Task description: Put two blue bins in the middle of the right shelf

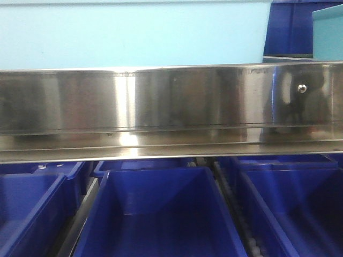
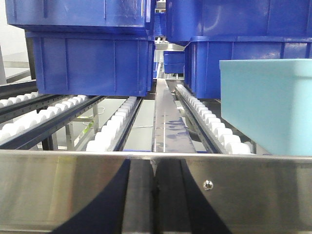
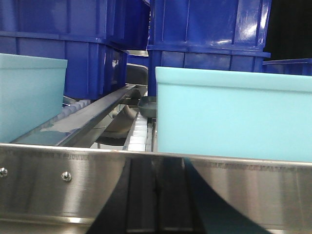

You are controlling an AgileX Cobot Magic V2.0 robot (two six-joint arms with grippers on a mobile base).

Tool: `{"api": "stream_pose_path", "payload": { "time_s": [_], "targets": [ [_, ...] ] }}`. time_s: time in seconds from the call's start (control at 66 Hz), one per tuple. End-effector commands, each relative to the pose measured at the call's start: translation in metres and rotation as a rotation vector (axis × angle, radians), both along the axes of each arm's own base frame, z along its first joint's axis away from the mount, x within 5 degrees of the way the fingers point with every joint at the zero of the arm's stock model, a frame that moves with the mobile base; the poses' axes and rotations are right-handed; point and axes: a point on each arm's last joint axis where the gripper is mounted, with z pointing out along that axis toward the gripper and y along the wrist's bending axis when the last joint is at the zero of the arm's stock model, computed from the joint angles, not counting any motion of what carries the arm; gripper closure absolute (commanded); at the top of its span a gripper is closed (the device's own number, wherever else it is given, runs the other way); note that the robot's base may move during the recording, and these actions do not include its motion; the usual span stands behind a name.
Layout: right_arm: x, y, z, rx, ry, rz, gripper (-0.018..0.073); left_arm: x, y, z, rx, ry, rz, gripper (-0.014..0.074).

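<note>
Looks like the approach step, with no bin picked up yet. Facing a steel rail point(image 1: 171, 101) that spans the front view, with open blue bins point(image 1: 155, 214) in a row just below it. Beyond the same rail in the left wrist view, seeing more blue bins stacked two high on white rollers point(image 2: 114, 126), well behind the rail, and a pale teal bin point(image 2: 268, 105) just behind it to the right. Showing neither the left gripper nor the right gripper in any view, so cannot tell whether open, closed or holding anything. Probably calls next for choosing one blue bin, bringing both grippers to its opposite rims, then lifting clear of the steel rail without nudging the pale teal bin
</note>
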Motion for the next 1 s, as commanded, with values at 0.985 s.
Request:
{"api": "stream_pose_path", "payload": {
  "time_s": [0.985],
  "targets": [
    [-0.006, -0.002, 0.033, 0.027, -0.178, -0.019, 0.0720, -0.005, 0.001, 0.029, -0.087, -0.225, -0.004, 0.0707]
  ]
}}
